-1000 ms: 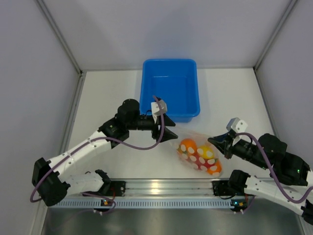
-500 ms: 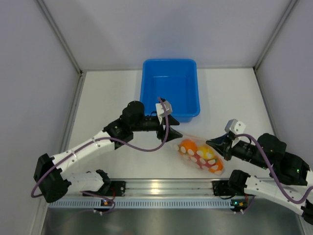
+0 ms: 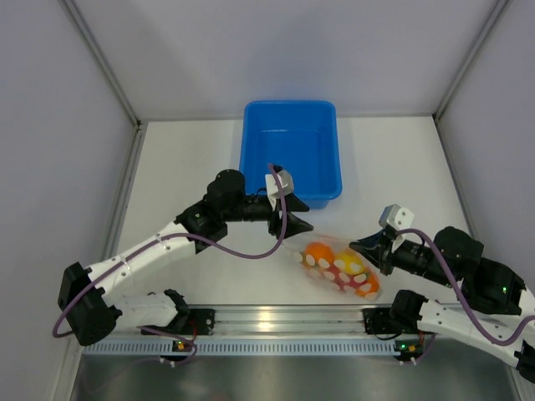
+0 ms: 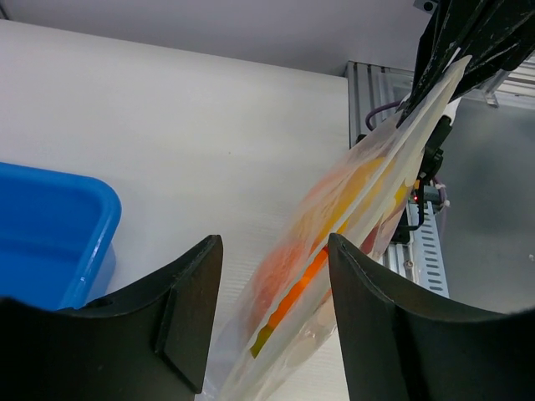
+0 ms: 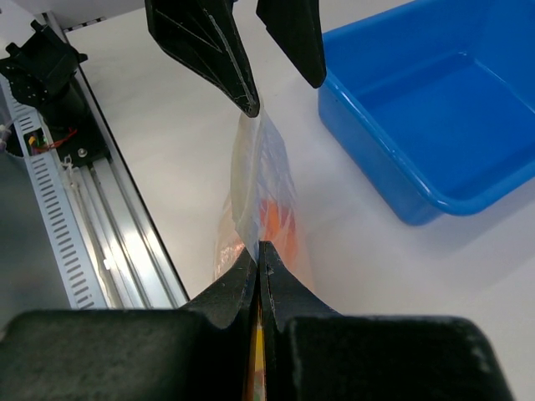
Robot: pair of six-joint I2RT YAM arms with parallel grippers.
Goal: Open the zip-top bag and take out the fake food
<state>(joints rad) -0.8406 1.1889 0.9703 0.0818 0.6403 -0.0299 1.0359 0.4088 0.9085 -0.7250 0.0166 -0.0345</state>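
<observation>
The zip-top bag (image 3: 333, 266), clear with white dots, is held by my right gripper only over the white table. The fake food (image 3: 318, 253), orange, yellow and red pieces, shows through it. My left gripper (image 3: 290, 219) is open, its fingers either side of the bag's left end. In the left wrist view the bag (image 4: 334, 225) runs between the two fingers (image 4: 188, 322) without being pinched. My right gripper (image 3: 364, 247) is shut on the bag's right edge. The right wrist view shows that gripper (image 5: 258, 251) closed on the plastic (image 5: 251, 175).
The blue tub (image 3: 291, 159) stands behind the bag, close to the left gripper; it also shows in the right wrist view (image 5: 443, 109). A metal rail (image 3: 276, 318) runs along the table's near edge. Grey walls close in both sides.
The left gripper has moved a little right, so its open fingers now straddle the bag's left end. The right gripper has shifted slightly left, and the bag looks about as long as before.
</observation>
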